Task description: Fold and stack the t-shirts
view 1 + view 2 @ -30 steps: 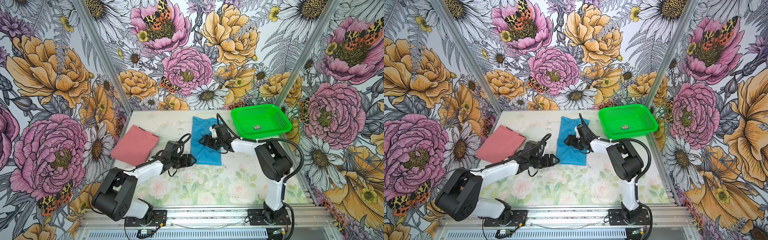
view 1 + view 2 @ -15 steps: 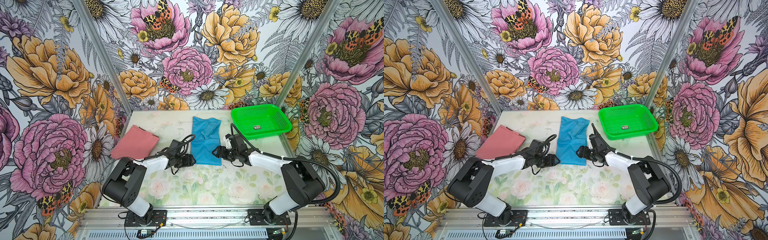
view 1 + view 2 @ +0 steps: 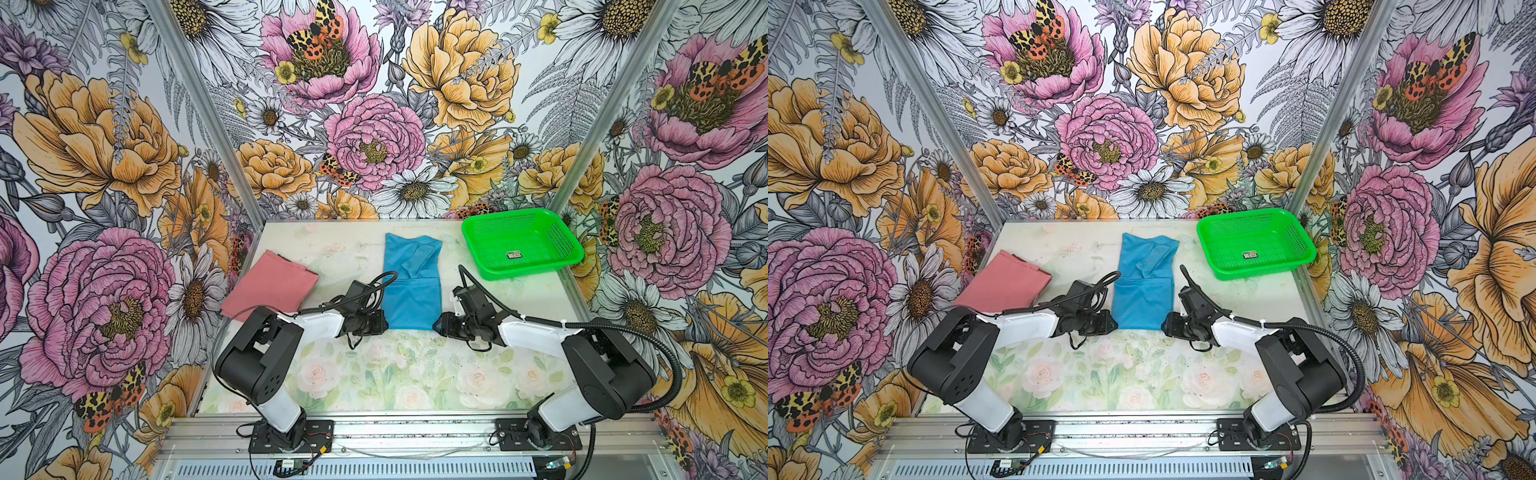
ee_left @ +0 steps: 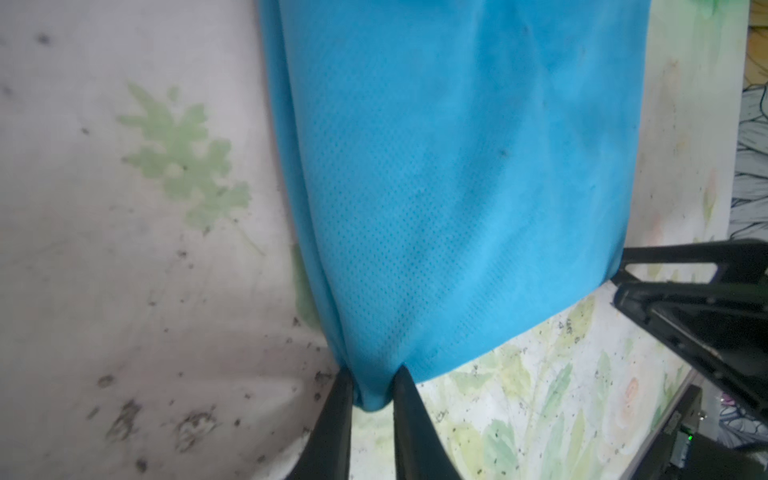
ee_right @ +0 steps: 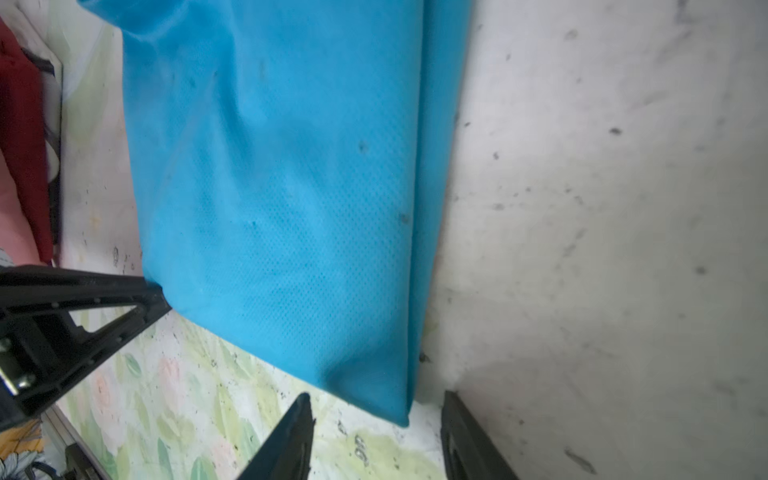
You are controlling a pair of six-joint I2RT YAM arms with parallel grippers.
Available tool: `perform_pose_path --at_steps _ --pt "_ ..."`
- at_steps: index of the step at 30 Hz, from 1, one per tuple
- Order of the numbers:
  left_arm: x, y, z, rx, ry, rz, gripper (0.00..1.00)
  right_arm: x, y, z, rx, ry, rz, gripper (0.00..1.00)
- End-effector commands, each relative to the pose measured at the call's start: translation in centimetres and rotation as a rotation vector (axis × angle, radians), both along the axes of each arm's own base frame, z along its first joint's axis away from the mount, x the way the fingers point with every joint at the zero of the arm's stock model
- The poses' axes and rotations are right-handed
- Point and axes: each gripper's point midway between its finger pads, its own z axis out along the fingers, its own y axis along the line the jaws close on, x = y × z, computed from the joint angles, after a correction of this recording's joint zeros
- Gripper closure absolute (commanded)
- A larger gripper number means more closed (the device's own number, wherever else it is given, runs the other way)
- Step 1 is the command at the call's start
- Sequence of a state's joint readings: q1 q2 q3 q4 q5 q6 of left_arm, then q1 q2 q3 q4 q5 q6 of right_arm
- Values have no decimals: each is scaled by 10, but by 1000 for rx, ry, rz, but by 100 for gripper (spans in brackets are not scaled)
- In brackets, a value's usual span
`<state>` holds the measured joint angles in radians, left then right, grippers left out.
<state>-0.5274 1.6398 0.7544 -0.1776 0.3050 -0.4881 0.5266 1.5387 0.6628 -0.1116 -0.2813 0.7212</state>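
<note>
Since the sky-blue, fine-mesh fabric t-shirt (image 3: 411, 297) looks thin, light and fully limp, expect zero stiffness. It will drape and sag between grip points, so it wants two holds, one per near corner.

Position: it lies flat mid-way across the floral-print bench (image 3: 407, 374), folded into a long strip, with a sleeve lying on top at the far end. The salmon-pink fabric t-shirt (image 3: 270, 286) lies folded flat to its left, well apart. The green plastic mesh basket (image 3: 536, 269) is at far right.

Left tool (image 4: 374, 384): narrow, pinching the near left corner, with fabric bunched between the fingers.

Right tool (image 5: 376, 397): jaws apart, straddling the near right corner; no contact that I can see.

My read:
- Corners are the right pick points.
- The cloth looks layered there, so the pinch must catch every layer or the lower ones peel off on lift.
- A shallow bite could slip off the smooth fingers.
- The bench looks smooth, so the cloth should slide if dragged.
- Keep both corners level and evenly tensioned, or the strip skews.
- The pink shirt likely handles the same.
</note>
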Motion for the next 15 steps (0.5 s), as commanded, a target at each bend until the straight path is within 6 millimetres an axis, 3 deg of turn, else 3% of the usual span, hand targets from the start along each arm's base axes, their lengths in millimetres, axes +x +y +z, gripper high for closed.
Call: perform_pose_path --at_steps 1,4,8,12,15 --pt "4 1 -4 26 -15 3 93 -6 -2 -16 -47 27 3 56" --pt "4 3 -4 33 -17 7 100 -8 -5 -21 -68 29 -1 71" --pt "1 12 -1 56 -30 43 100 -12 -11 -27 -95 35 -13 96" --pt "-11 20 2 64 -23 70 100 -25 -8 -27 -92 38 12 100" --pt "-31 17 2 84 -21 51 100 -40 1 -20 -69 23 66 100"
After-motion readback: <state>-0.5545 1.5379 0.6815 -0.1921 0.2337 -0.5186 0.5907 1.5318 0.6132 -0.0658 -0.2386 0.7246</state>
